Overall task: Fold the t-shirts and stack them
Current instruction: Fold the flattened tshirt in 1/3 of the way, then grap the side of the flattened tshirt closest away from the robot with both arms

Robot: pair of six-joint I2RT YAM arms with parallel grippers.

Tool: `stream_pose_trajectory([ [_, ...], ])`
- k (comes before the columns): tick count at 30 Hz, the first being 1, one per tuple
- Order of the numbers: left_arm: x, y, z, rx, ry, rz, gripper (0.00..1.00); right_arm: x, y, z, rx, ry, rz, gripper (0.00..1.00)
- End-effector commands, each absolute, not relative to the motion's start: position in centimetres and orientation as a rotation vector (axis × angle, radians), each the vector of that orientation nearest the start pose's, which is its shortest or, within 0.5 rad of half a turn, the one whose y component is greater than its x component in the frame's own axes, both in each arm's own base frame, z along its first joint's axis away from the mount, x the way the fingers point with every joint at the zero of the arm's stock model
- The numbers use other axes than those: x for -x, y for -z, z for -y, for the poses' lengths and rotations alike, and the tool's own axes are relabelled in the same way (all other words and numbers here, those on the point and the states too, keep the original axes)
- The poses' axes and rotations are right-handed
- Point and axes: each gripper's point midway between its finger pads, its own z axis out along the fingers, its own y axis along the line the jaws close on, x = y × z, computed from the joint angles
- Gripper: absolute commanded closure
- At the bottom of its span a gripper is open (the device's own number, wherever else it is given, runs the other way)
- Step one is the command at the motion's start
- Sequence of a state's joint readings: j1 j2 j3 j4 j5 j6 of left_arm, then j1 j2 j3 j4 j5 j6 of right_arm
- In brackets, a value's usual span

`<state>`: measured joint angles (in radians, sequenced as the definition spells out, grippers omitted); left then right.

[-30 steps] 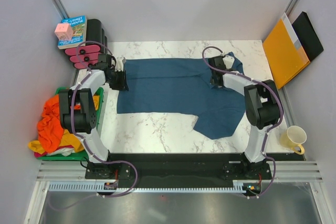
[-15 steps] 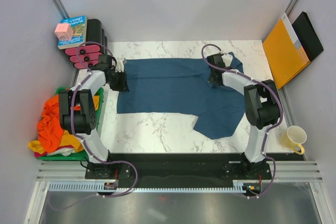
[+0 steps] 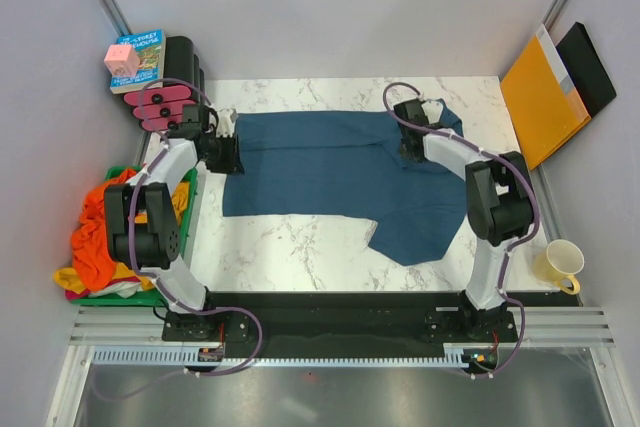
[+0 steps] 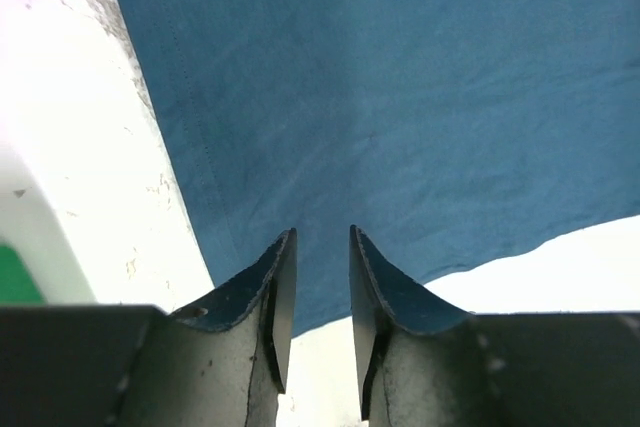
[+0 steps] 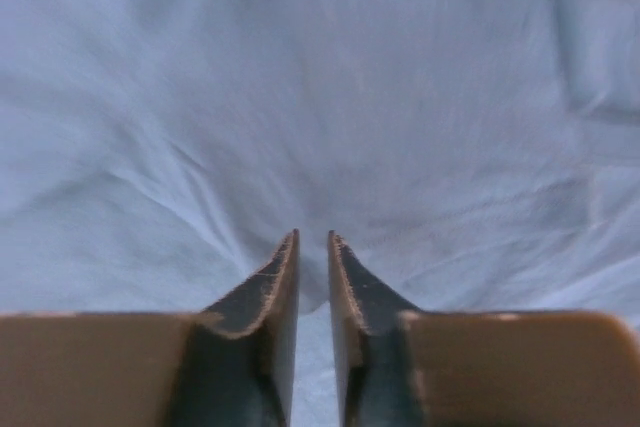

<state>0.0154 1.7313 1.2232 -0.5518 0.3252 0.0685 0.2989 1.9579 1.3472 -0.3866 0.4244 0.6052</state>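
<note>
The dark teal-blue t-shirt (image 3: 330,167) lies spread flat across the marble table (image 3: 290,247), one sleeve toward the near right. My left gripper (image 3: 228,154) rests at its left edge; in the left wrist view (image 4: 322,232) the jaws stand a narrow gap apart over flat cloth (image 4: 400,97) next to the hem, with nothing pinched. My right gripper (image 3: 410,144) is at the far right, near the collar; in the right wrist view (image 5: 313,235) the jaws are slightly open above the cloth (image 5: 300,97), holding nothing, and wrinkles run toward them. The orange t-shirt (image 3: 95,232) and the mustard yellow one (image 3: 68,277) lie heaped at the left.
The heap sits in a green bin (image 3: 190,197) off the table's left edge. A book (image 3: 145,52), a pink cube (image 3: 122,60) and a black and pink object (image 3: 165,102) are at the far left. An orange folder (image 3: 540,97) leans at the right. A yellow mug (image 3: 560,264) stands near right.
My right gripper has stayed in about the same place. My left arm has swung its elbow leftward, the gripper staying at the shirt's left edge.
</note>
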Motion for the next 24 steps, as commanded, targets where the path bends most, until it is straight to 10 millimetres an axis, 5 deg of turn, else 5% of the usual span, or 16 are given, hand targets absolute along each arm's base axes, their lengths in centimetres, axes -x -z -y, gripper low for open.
stream_pose_trajectory([
  [1, -38.5, -11.5, 5.3, -0.217, 0.406, -2.483, 0.62, -48.7, -15.9, -8.3, -0.509, 0.103, -2.138, 0.66],
  [6, -36.2, -12.7, 4.2, -0.227, 0.317, -2.461, 0.57, -46.2, -19.7, -8.4, -0.519, 0.053, -2.08, 0.55],
  [9, -33.8, -10.9, 3.5, -0.215, 0.278, -2.541, 0.56, -43.3, -20.3, -8.2, -0.51, 0.061, -2.065, 0.54],
  [15, -29.6, -7.2, 2.8, -0.152, 0.309, -2.743, 0.56, -38.0, -20.2, -7.2, -0.489, 0.081, -2.063, 0.54],
  [24, -29.4, -4.2, 2.8, -0.106, 0.337, -2.858, 0.57, -33.2, -18.3, -6.2, -0.487, 0.093, -2.089, 0.54],
])
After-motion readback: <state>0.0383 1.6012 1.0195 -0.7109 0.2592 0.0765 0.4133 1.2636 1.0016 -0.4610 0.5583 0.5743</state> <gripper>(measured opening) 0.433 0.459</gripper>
